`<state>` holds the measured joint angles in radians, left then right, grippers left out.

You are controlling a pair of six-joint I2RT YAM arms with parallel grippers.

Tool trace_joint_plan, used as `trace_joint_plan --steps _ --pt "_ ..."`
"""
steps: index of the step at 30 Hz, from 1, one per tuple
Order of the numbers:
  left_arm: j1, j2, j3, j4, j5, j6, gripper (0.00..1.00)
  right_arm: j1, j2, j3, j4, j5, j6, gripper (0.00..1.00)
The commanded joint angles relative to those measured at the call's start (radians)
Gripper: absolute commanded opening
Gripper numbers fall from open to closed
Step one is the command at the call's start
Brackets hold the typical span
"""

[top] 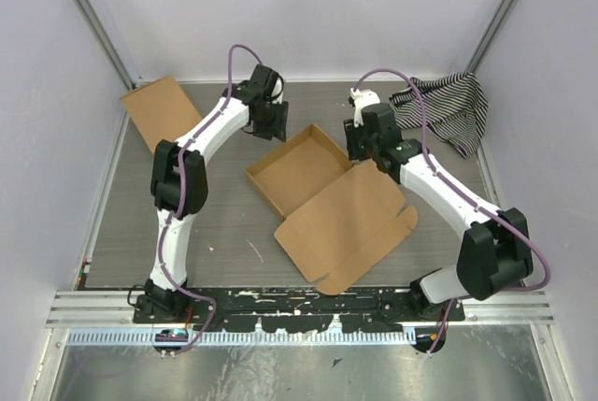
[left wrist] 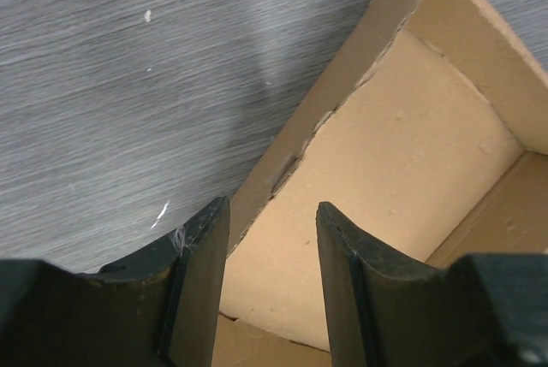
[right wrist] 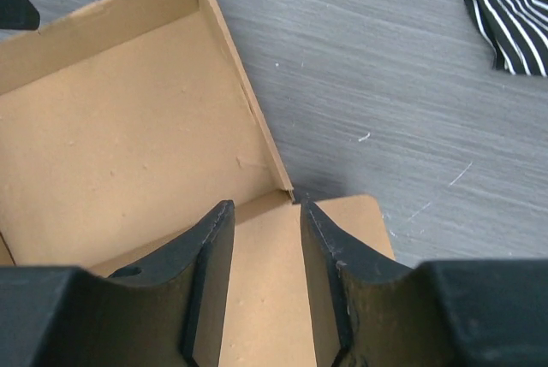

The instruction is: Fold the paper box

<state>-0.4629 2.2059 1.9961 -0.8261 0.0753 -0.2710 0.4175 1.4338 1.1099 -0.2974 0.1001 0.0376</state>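
Both claws parted, empty: left gripper [left wrist: 272, 209] over far-left wall of paper box [top: 297, 169], right gripper [right wrist: 265, 206] over its right hinge corner. Box sits between them; tray walls up, lid flat open, closing not yet done.

Nothing readable is showing in any view: no text, labels, brands, numbers or signs. The box [top: 297, 169] is showing plain brown, unprinted faces only.
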Motion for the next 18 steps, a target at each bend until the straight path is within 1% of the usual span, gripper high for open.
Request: trace_joint_plan --steps 1,7,11,13,15,18 --pt "-0.006 -0.003 -0.027 0.082 0.08 -0.008 0.53 -0.002 -0.077 -0.014 -0.001 0.029 0.035 0.42" --pt "-0.013 0.068 0.024 0.038 0.089 -0.013 0.52 -0.007 -0.083 -0.004 -0.022 0.037 0.033 0.42" --pt "-0.017 0.1 0.034 0.022 0.074 -0.015 0.51 -0.011 -0.074 0.013 -0.029 0.041 0.038 0.42" --pt "-0.017 0.114 0.045 0.006 0.049 -0.023 0.49 -0.01 -0.069 0.017 -0.03 0.042 0.041 0.42" --pt "-0.017 0.122 0.056 -0.053 0.013 -0.035 0.44 -0.011 -0.064 0.02 -0.033 0.049 0.046 0.42" --pt "-0.01 0.099 0.013 -0.1 -0.037 -0.079 0.27 -0.012 -0.05 0.023 -0.035 0.057 0.057 0.41"
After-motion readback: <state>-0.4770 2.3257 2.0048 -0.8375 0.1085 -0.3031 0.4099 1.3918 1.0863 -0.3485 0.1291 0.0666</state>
